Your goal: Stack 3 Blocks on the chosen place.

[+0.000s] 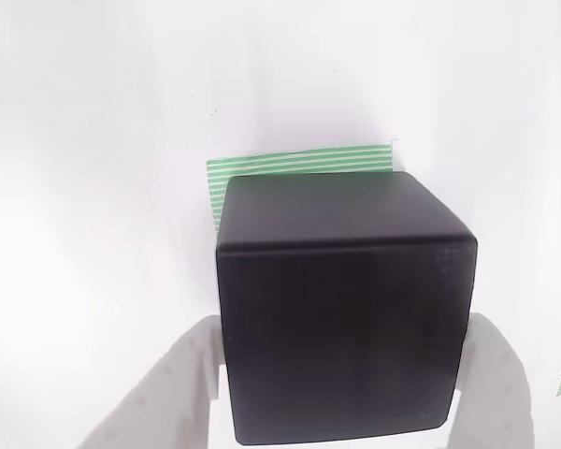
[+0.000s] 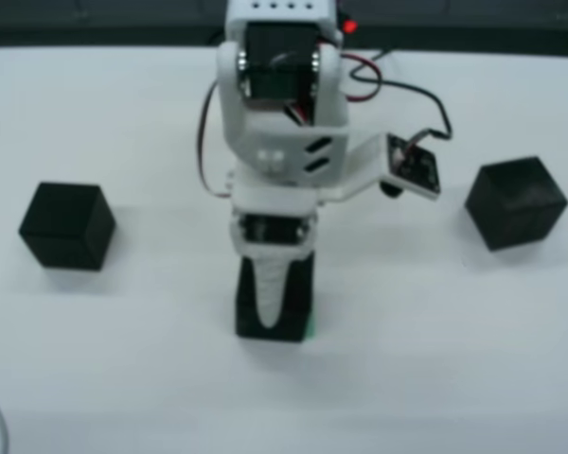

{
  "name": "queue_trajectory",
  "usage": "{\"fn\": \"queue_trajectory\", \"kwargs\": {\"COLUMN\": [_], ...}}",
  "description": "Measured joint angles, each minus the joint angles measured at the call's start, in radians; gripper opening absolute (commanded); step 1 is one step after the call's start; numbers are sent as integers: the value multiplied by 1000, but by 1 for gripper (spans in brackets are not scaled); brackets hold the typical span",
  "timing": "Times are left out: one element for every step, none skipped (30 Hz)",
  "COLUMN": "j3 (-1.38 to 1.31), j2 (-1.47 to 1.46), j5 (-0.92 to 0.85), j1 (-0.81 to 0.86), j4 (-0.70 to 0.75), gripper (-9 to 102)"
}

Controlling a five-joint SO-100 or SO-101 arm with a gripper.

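**Block at risk of landing off the patch**

The block sits clamped in our gripper, over the near part of the striped patch. If we release it skewed, later blocks stack off-centre and may topple.

One block at the middle, two flanking it.
In the view from above, a middle block sits on the striped patch; a left block and right block lie well apart on the worktop.
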Motion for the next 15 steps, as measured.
{"fn": "queue_trajectory", "kwargs": {"j3": [0,0,0,0,0,0,0,0,0,0,3,5,8,11,15], "j2": [0,-2,-2,-2,-2,-2,-2,-2,-2,-2,-2,-2,-2,-2,-2], "j5": [0,0,0,0,0,-2,-3,-3,-3,-3,-3,-3,-3,-6,-9], "j1": [0,0,0,0,0,-2,-3,-5,-6,-6,-6,-6,-6,-6,-6], "j4": [-2,-2,-2,-2,-2,-2,-2,-2,-2,-5,-6,-6,-6,-8,-9], "gripper": [16,16,16,16,16,16,16,16,16,18,20,21,21,21,22]}}
